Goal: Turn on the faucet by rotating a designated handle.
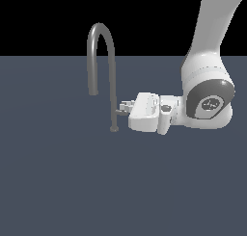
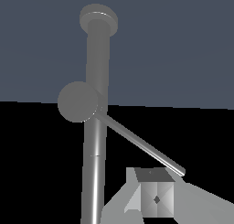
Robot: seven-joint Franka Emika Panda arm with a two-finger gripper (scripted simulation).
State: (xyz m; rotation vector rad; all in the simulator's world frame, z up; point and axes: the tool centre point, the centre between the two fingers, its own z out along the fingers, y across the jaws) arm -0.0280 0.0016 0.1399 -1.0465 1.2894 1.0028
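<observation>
Toward the exterior view's left: faucet, standing on the dark floor, arch ending open over nothing. Just right of its stem: handle, a short stub, its thin rod hard to make out there, plain in the wrist view. Right again: gripper lying level, fingertips beside the stub; fingers mostly cut off, so apart or together cannot be told. Far right: arm, top cropped.

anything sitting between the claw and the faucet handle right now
Nothing visible does. In the exterior view the claw is right at the handle, beside the faucet stem, with only bare floor around. The wrist view shows the handle's thin rod just ahead of a fingertip; contact cannot be told.
</observation>
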